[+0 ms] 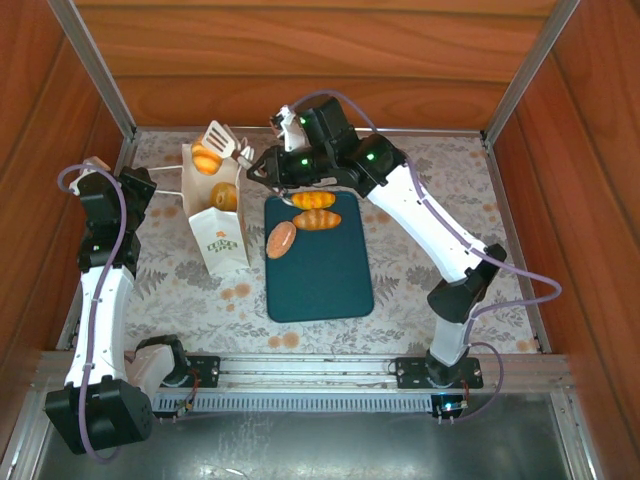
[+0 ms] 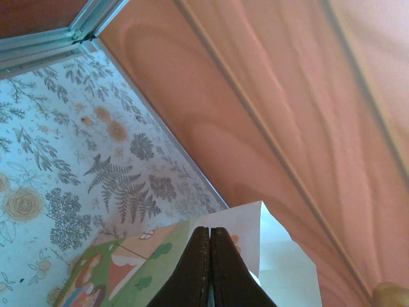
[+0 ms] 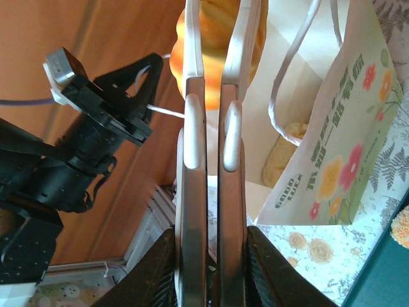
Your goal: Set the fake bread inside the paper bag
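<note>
Left pincer (image 2: 209,233): shut, apparently pinching the cord handle (image 3: 165,111) of the paper bag (image 1: 222,240).

Right pincer (image 3: 213,262): narrow, clamped on white tongs (image 3: 231,128). The tongs carry one fake bread (image 3: 213,19) beyond its tips, over the bag mouth.

One roll (image 3: 281,157) lies inside. Three pastries (image 1: 282,240) wait on the tray (image 1: 320,290) beside that pincer.

Judged partway through. Green lettering (image 3: 350,80): unreadable.
</note>
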Controlling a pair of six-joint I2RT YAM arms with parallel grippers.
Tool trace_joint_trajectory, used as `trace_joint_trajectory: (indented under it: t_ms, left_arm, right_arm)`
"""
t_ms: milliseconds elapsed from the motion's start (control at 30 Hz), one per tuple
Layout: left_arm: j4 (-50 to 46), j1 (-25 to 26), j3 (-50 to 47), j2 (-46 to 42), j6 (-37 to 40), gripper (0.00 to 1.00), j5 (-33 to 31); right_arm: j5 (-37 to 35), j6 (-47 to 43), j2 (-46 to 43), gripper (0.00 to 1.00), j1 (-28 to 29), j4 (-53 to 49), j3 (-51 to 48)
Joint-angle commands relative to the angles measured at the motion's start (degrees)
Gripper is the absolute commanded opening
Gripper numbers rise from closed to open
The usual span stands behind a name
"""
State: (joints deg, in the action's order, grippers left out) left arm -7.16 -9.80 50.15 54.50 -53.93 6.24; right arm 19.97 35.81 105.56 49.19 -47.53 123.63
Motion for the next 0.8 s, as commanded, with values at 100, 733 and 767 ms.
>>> trace_joint_trajectory:
  t_ms: [100,733,767]
  left_arm:
    - [0.7,-0.4,0.8,-0.5,-0.3,0.00,0.1]
    - [0.7,-0.4,0.4,-0.7,-0.3,0.00,-0.1]
    - [0.7,-0.4,0.4,-0.7,-0.3,0.00,-0.1]
  right_arm:
    - [-0.6,-4.5,1.8,0.29,1.2,-1.8,2.7]
    - [-2.2,-6.1,4.5,0.43,2.4,-4.6,3.0]
    - [-2.2,-6.1,4.5,0.43,2.5,-4.6,3.0]
